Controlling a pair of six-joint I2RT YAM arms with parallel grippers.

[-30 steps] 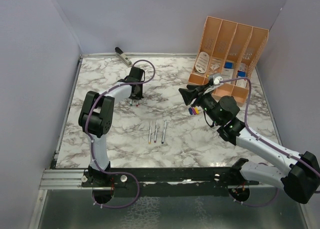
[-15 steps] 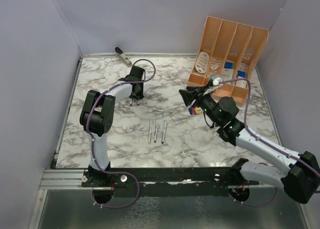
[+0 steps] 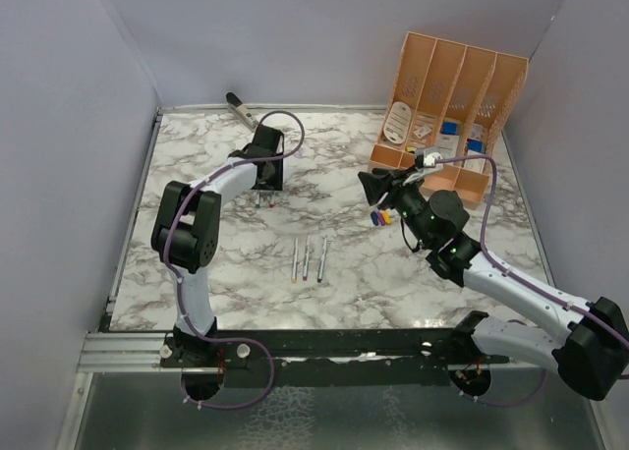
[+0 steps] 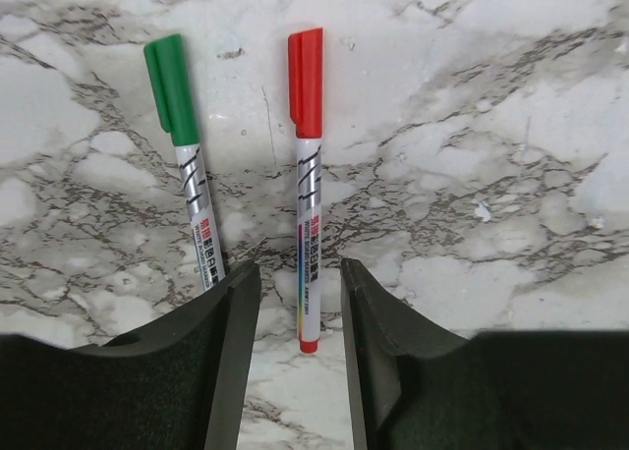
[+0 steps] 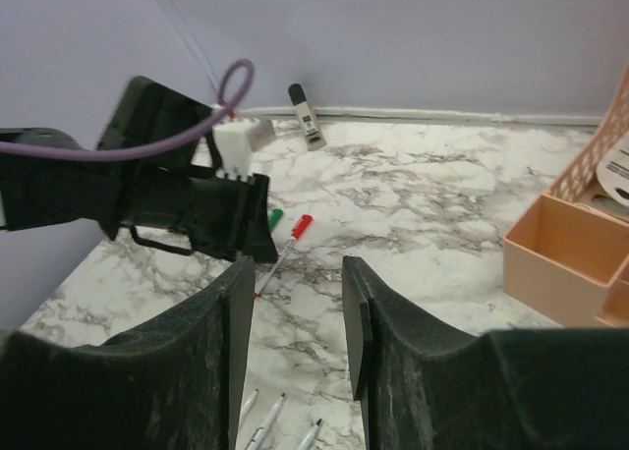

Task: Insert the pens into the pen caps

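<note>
Two capped pens lie side by side on the marble, one green-capped (image 4: 187,175) and one red-capped (image 4: 307,185). My left gripper (image 4: 300,278) is open and empty just above them, its jaws either side of the red pen's tail. In the top view it (image 3: 263,189) hides most of both. Three uncapped pens (image 3: 308,258) lie parallel mid-table, also in the right wrist view (image 5: 280,416). Purple, yellow and blue caps (image 3: 379,216) cluster below my right gripper (image 3: 367,187), which is open and empty (image 5: 295,303) in the air.
An orange desk organizer (image 3: 447,106) stands at the back right and shows in the right wrist view (image 5: 565,244). A grey-black stapler-like object (image 3: 241,109) lies at the back edge. Purple walls close in the marble table (image 3: 206,273).
</note>
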